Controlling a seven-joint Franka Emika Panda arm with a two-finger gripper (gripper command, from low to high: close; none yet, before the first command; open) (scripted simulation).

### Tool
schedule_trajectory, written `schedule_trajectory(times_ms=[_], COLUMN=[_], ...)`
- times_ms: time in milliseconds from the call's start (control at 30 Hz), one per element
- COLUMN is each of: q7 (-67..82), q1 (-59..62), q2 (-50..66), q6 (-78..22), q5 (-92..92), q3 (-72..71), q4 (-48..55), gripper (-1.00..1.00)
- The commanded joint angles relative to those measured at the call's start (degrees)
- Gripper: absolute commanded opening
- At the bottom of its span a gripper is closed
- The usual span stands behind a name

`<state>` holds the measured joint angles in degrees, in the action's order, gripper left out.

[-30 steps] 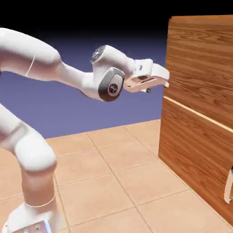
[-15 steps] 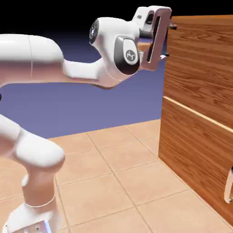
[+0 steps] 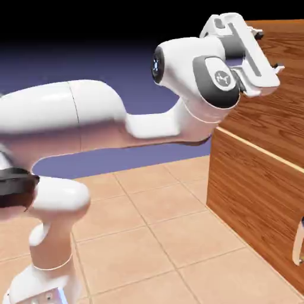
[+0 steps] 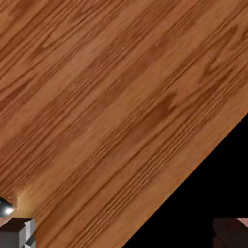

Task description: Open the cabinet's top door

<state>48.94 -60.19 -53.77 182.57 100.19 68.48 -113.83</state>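
Note:
The cabinet of reddish-brown wood stands at the exterior view's right. Its top door is flush with the front, above the pale seam. My gripper is high up against the top door near its upper edge, open, with nothing between its fingers. Wood grain of the top door fills most of the hand view. Both fingertips sit far apart at the bottom corners. A small silver glint shows at the left edge. The top door's handle is not visible in the exterior view.
The lower panel carries its own silver handle at the right edge. A tan tiled floor lies before the cabinet. Blackness beyond the wood's edge takes up the hand view's lower right corner.
The hand has risen from just above the seam to the door's upper edge, moved right over the cabinet front, and rolled. The forearm has swung down and right.

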Motion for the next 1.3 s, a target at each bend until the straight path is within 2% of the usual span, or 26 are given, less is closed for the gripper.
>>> schedule_trajectory(times_ms=[0, 267, 467, 500, 900, 1267], q7=[2.28, 20.46, 23.64, 23.64, 12.57, 4.65], q1=[-1.48, -13.32, -24.03, -24.03, -4.99, 15.63], q2=[-0.53, -4.73, -3.82, -3.82, -13.12, -16.85], q6=[0.21, 1.92, 2.25, 2.25, -17.42, -33.77], q5=[2.50, 22.43, 19.98, 19.98, 35.32, 35.33], q3=[1.71, 15.33, 21.50, 21.50, 3.88, -11.05], q4=[1.17, 10.56, 19.63, 19.63, -2.84, -25.68], gripper=[0.00, 0.00, 0.00, -1.00, -1.00, -1.00])
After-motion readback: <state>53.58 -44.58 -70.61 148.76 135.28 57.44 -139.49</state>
